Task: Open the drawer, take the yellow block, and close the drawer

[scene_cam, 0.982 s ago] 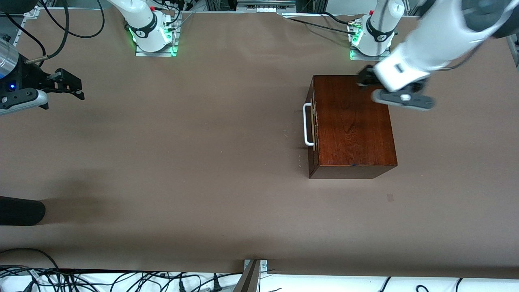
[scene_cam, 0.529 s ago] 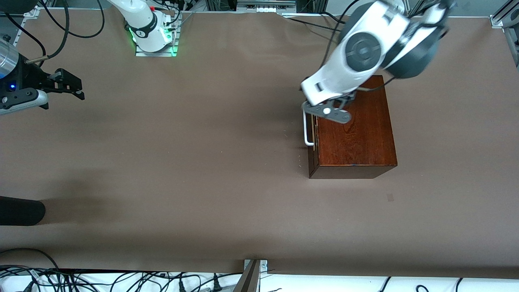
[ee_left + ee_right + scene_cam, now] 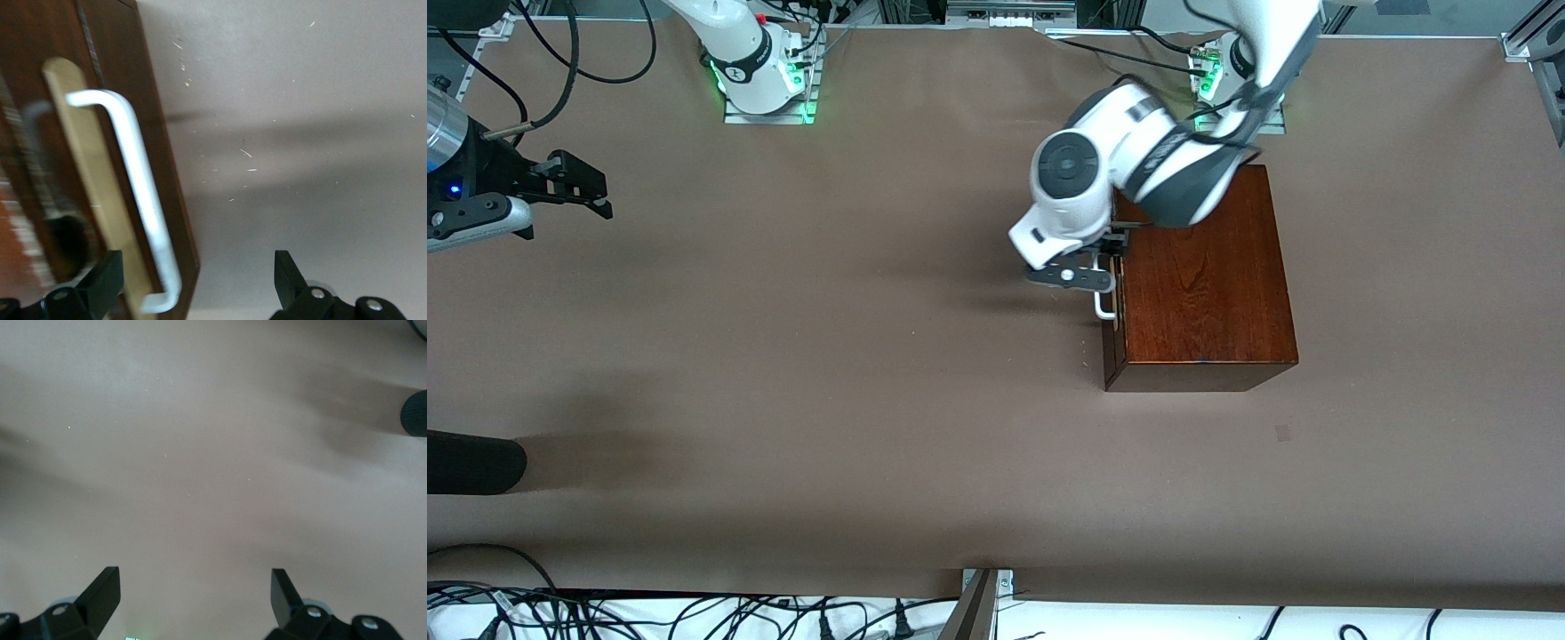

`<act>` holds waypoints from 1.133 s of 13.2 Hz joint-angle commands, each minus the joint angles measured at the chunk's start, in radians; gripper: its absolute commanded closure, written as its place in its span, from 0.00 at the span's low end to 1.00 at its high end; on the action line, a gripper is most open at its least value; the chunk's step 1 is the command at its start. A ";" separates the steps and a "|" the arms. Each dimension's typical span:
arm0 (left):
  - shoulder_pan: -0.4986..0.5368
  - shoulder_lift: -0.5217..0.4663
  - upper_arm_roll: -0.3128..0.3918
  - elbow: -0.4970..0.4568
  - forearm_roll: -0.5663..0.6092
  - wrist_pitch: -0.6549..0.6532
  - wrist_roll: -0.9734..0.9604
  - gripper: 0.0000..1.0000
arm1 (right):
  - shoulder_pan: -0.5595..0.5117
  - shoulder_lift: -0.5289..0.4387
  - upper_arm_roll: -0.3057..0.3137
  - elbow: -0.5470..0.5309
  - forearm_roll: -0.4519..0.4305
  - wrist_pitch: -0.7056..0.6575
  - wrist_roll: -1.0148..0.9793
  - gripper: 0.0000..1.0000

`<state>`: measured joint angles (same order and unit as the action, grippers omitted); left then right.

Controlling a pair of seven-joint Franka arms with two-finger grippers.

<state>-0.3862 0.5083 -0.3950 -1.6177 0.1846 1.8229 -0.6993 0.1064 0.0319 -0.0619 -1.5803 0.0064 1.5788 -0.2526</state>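
My left claw (image 3: 193, 283) wide open, empty, over white handle (image 3: 137, 193) of shut drawer (image 3: 1113, 293); bar runs crosswise between fingers. Right claw (image 3: 583, 191) open, empty, waits at right-arm counter edge.

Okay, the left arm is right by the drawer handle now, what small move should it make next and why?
Probably ease the left tool down so its open fingers straddle the white handle, then shut. The drawer looks closed, and in the left wrist view the handle sits between the fingers but off-center, nothing gripped yet. The right tool waits open at the right arm's end of the table.
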 commanded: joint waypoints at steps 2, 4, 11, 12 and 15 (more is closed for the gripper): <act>-0.019 0.021 0.002 0.016 0.072 -0.004 -0.045 0.00 | -0.004 0.008 0.001 0.022 0.007 -0.022 -0.005 0.00; -0.019 0.033 0.002 0.016 0.102 -0.004 -0.045 0.00 | -0.004 0.008 0.001 0.022 0.007 -0.022 -0.005 0.00; -0.040 0.078 0.004 0.019 0.200 0.012 -0.046 0.00 | -0.005 0.008 0.001 0.022 0.007 -0.022 -0.005 0.00; -0.040 0.085 0.004 0.021 0.202 0.018 -0.051 0.00 | -0.005 0.008 0.001 0.022 0.009 -0.022 -0.005 0.00; -0.049 0.117 0.004 0.019 0.202 0.058 -0.063 0.00 | -0.005 0.008 -0.001 0.022 0.009 -0.022 -0.005 0.00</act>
<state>-0.4206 0.5917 -0.3916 -1.6153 0.3579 1.8549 -0.7376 0.1061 0.0320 -0.0621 -1.5803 0.0064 1.5783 -0.2526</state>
